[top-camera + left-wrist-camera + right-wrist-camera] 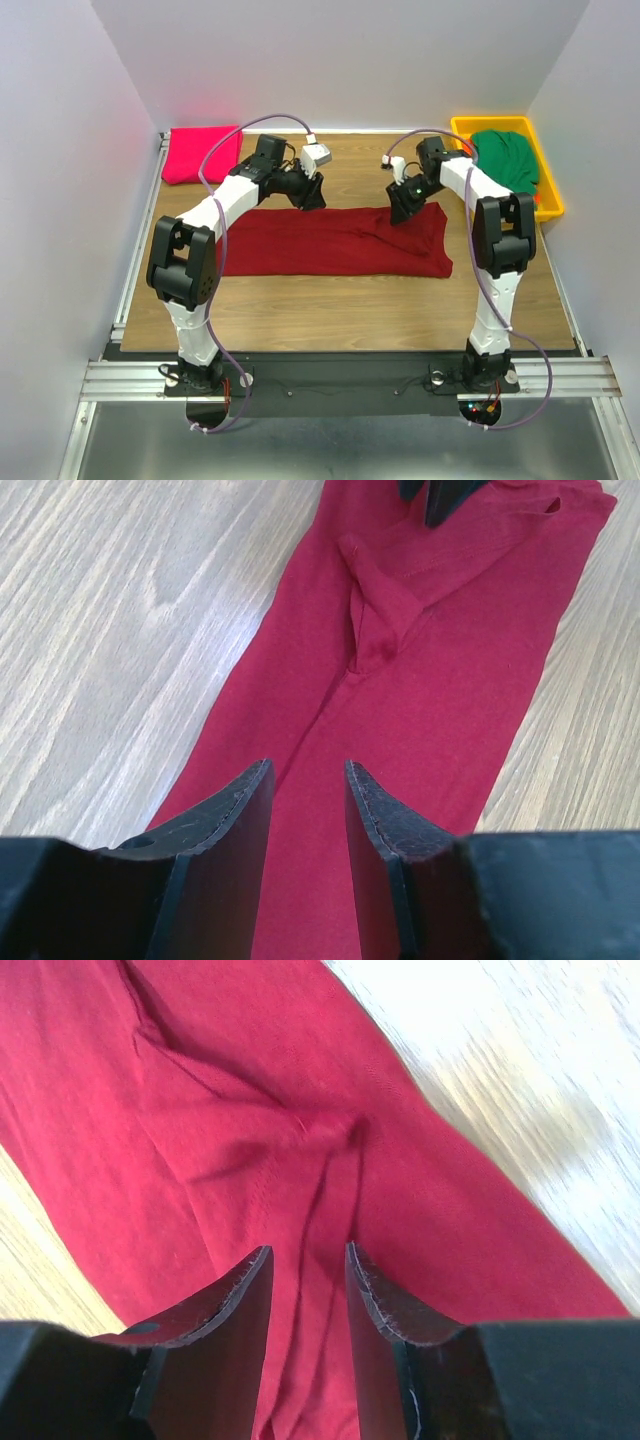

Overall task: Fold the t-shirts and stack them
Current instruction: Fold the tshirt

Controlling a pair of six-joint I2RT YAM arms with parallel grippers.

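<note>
Maroon t-shirt (335,242) lies mid-table (300,310) as a long narrow band, folded lengthwise only; I judge the crosswise folds are not yet done. Pink t-shirt (200,153) sits folded at the far left corner. Green t-shirt (505,160) is bunched in the yellow bin (548,205) at the far right corner, unfolded. Left claw (308,770) and right claw (308,1252) hover over the maroon band, jaws spread, pinching nothing. No stack yet.

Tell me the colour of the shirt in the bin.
Green shirt, lying in the yellow bin; best seen in the top view.
</note>
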